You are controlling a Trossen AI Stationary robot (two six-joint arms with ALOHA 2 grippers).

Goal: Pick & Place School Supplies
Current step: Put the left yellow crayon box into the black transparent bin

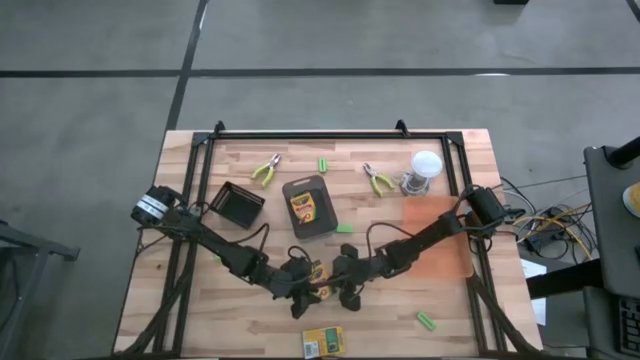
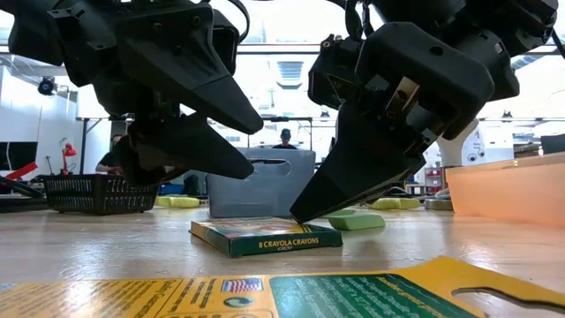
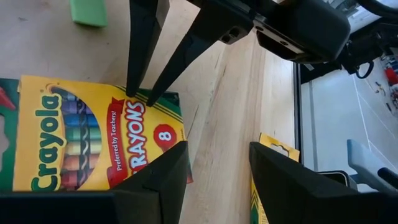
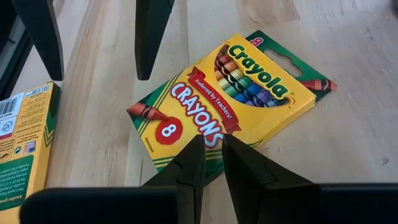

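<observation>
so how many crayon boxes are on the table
3: one crayon box on the grey tray, one between the two grippers, one at the near edge. More could be hidden under the arms.

The crayon box (image 4: 230, 102) in the middle is bright yellow with green edges. It has a red band with white letters, a green word on top, and a row of crayons drawn in many colours: red, orange, yellow, green, blue, purple. A second crayon box (image 1: 322, 341) near the table edge is yellow and green too, with a white patch of black stripes. A third crayon box (image 1: 304, 209) is yellow on a dark grey tray (image 1: 322, 188). The sticks (image 1: 427, 320) are bright green. The pliers (image 1: 265, 171) have yellow-green handles. The jar (image 1: 424, 170) has a white lid. The table (image 1: 250, 310) is light brown wood with stripes. Both grippers (image 2: 265, 190) are black
</observation>
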